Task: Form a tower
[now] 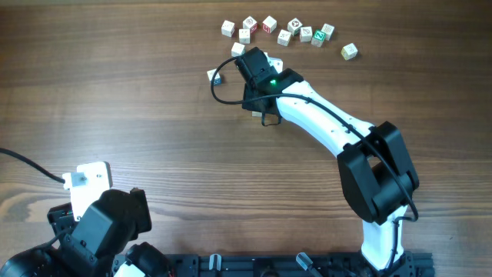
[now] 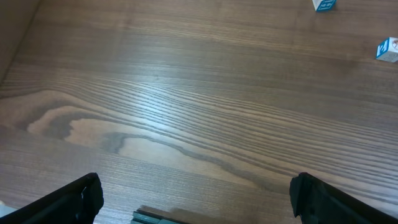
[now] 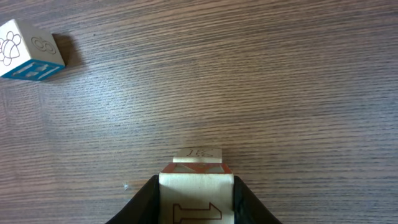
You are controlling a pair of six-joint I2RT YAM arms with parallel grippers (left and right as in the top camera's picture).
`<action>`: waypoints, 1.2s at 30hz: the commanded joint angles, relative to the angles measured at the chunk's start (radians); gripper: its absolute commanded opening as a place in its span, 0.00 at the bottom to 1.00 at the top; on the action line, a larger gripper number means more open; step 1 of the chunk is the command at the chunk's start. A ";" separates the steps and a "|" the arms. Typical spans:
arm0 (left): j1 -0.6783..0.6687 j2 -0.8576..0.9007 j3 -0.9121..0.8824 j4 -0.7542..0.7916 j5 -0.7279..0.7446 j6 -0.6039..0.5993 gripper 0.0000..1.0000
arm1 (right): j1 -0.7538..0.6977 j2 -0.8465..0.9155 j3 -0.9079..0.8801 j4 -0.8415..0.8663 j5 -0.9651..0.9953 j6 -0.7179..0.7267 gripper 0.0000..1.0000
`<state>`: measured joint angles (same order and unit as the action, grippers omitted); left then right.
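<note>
The right gripper (image 3: pixel 196 183) pinches the tower (image 3: pixel 196 208) near the middle of the tabletop's (image 1: pixel 154 115) far edge. 1 blue cube (image 3: pixel 28 50) sits near it. More cubes (image 1: pixel 284 31) line that edge. The left gripper (image 2: pixel 196 196), fingers spread wide, hangs over bare wood by the near left corner.
</note>
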<state>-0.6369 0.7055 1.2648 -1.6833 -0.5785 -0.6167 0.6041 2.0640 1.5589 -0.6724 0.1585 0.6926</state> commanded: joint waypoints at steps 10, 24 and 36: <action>0.000 -0.003 -0.003 0.001 -0.010 -0.020 1.00 | 0.007 0.040 -0.003 0.000 0.028 0.015 0.24; 0.000 -0.003 -0.003 0.001 -0.010 -0.020 1.00 | 0.008 0.040 -0.003 0.006 0.013 -0.039 0.25; 0.000 -0.003 -0.003 0.001 -0.010 -0.020 1.00 | 0.008 0.066 -0.003 0.024 -0.018 -0.090 0.25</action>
<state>-0.6369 0.7055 1.2648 -1.6833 -0.5785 -0.6167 0.6060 2.1006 1.5593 -0.6479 0.1539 0.6159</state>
